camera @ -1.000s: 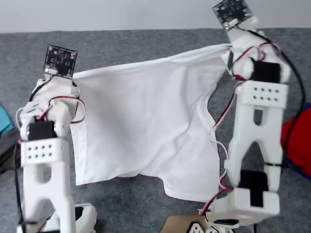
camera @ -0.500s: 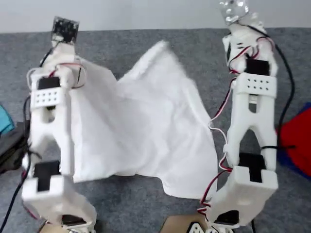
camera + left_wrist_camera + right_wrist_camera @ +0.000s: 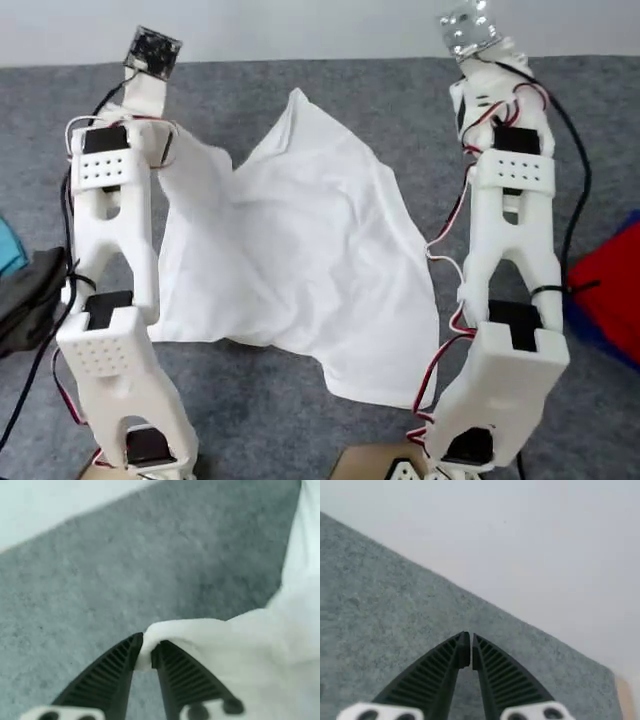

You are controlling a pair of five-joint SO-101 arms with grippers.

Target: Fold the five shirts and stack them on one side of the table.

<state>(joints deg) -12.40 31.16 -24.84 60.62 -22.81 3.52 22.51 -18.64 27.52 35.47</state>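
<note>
Left pincer [image 3: 146,642], shirt [image 3: 260,650] edge — between tips

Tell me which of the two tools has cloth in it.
The left tool: it is shut on a fold of the white shirt. The right tool is shut with nothing in it.

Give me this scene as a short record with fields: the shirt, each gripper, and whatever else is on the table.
shirt: white shirt, rumpled and unfolded on the grey table
left arm: left gripper shut on an edge of the white shirt
right arm: right gripper shut, holding nothing, near the table's far edge
other clothes: red cloth beside the right arm; dark garment beside the left arm
</note>
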